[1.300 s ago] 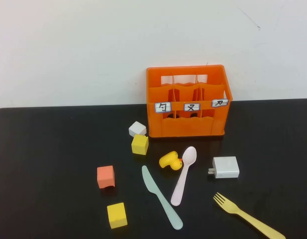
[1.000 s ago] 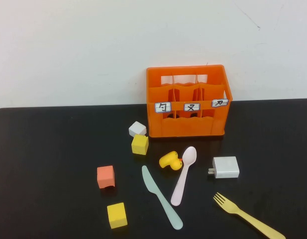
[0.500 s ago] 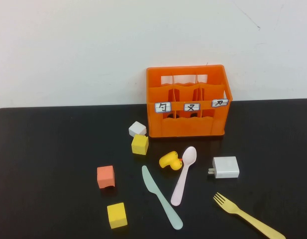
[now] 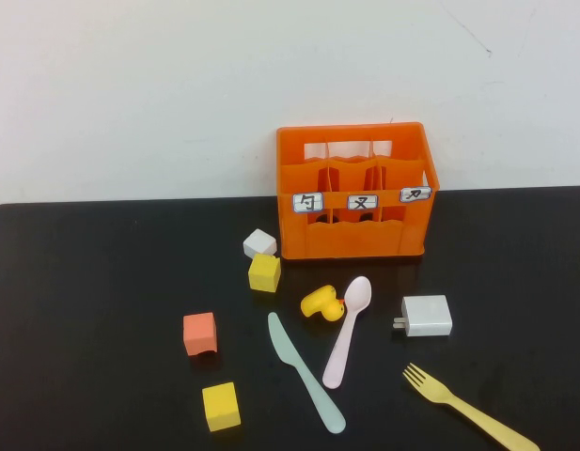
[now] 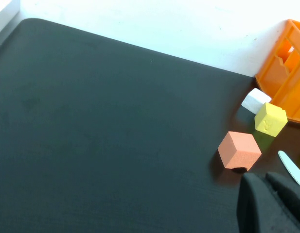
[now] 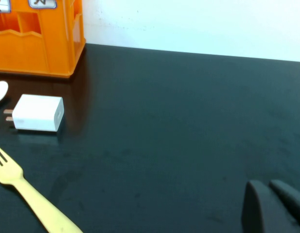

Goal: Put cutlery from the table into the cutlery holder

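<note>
- Orange plastic divided crate (image 4: pixel 353 202) stands at the far edge of the matte black table (image 4: pixel 92 291).
- Pale mint-green knife (image 4: pixel 305 372), pinkish-white spoon (image 4: pixel 348 329) and yellow fork (image 4: pixel 468 407) lie flat in front of the crate.
- Left gripper (image 5: pixel 275 204): closed, empty, well apart from the orange cube (image 5: pixel 238 150).
- Right gripper (image 6: pixel 276 208): closed, empty, well apart from the fork.

Black table (image 4: pixel 101 282) with scattered cutlery (image 4: pixel 304 371)
</note>
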Controlling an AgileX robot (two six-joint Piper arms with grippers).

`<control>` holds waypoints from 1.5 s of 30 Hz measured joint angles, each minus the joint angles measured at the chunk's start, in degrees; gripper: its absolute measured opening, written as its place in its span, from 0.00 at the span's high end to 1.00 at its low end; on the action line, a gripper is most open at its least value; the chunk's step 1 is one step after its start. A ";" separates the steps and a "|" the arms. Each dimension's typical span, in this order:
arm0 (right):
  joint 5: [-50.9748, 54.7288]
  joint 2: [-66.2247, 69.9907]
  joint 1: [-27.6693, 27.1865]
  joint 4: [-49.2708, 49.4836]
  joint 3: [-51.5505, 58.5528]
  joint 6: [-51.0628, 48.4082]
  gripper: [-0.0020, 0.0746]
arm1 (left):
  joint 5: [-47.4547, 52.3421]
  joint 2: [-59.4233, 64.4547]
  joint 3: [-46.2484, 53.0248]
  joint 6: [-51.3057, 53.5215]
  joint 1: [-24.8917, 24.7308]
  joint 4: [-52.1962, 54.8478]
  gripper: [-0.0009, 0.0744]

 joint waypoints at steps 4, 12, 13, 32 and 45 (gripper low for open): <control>0.00 0.00 0.00 0.00 0.00 0.00 0.98 | 0.00 0.00 0.00 0.00 0.00 0.00 0.99; 0.00 0.00 0.00 0.00 0.00 0.00 0.98 | 0.00 0.00 0.00 0.00 0.00 0.00 0.99; 0.00 0.00 0.00 0.00 0.00 0.00 0.98 | 0.00 0.00 0.00 0.00 0.00 0.00 0.99; 0.00 0.00 0.00 0.00 0.00 0.00 0.98 | 0.00 0.00 0.00 0.00 0.00 0.00 0.99; -10.59 0.00 0.00 -0.09 0.60 0.00 0.98 | -20.38 0.00 0.11 0.00 0.00 0.00 0.99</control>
